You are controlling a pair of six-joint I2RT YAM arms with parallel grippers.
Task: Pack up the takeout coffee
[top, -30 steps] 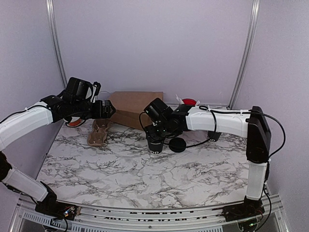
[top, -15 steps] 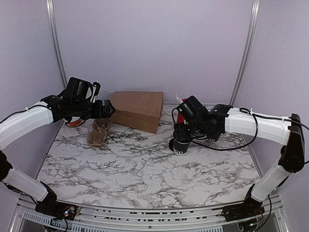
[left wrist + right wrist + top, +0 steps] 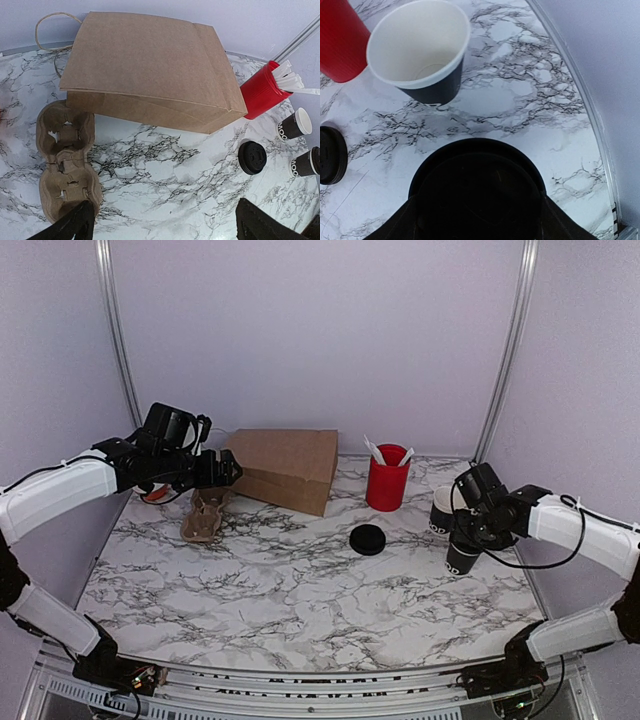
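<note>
My right gripper is shut on a takeout coffee cup, black with white lettering, at the right side of the table. In the right wrist view the cup fills the space between my fingers and its top looks black. I cannot tell whether it rests on the table. A second black cup with a white inside stands just behind it. My left gripper is open and empty, above the table by the brown paper bag; its fingertips are far apart.
A cardboard cup carrier lies left of the bag, also in the left wrist view. A red cup with white sticks stands at the back. A flat black lid lies mid-table. The table's right edge is close.
My right arm has carried the black cup from the middle of the table to the right side, next to the second cup. The left arm has barely moved.
</note>
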